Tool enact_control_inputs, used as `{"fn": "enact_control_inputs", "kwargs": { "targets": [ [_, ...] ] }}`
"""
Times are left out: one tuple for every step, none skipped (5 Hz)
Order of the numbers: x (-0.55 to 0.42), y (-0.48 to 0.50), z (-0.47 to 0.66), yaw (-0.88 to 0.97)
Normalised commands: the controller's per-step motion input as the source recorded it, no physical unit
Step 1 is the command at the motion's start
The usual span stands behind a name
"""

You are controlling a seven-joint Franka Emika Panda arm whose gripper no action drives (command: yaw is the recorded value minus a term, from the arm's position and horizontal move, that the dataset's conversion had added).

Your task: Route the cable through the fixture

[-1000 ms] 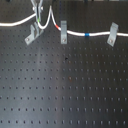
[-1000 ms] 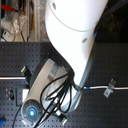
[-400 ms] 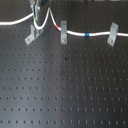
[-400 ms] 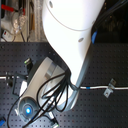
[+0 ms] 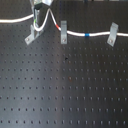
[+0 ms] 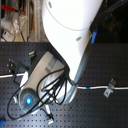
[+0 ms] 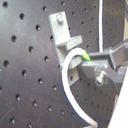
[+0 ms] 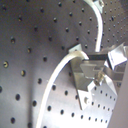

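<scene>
In the first exterior view the white cable (image 5: 75, 34) comes in from the left and rises to my gripper (image 5: 38, 22). From there it loops down past its red band (image 5: 62, 24) and blue band (image 5: 87, 35). The gripper hangs just above the fixture (image 5: 32, 36), a wide silvery bracket at the back left. In the first wrist view the gripper (image 7: 86, 64) is shut on a bend of the cable (image 7: 67, 85), right beside the fixture (image 7: 62, 32). The second wrist view shows the cable (image 8: 55, 80) arching into the gripper (image 8: 87, 67).
Two narrow silver clips (image 5: 64, 36) (image 5: 112, 35) stand along the cable to the first exterior view's right of the fixture. The black perforated board (image 5: 65, 85) spreads in front. In the second exterior view the white arm (image 6: 70, 45) hides most of the scene; a clip (image 6: 109, 90) shows.
The gripper has come down a little with the cable toward the fixture, and the cable's loop beside it has sagged lower.
</scene>
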Motion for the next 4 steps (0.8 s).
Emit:
{"fn": "enact_control_inputs", "kwargs": {
  "targets": [
    [-0.021, 0.010, 0.02, 0.00],
    [-0.170, 0.152, 0.15, 0.06],
    [-0.153, 0.079, 0.11, 0.05],
    [-0.025, 0.012, 0.00, 0.00]
  ]
}}
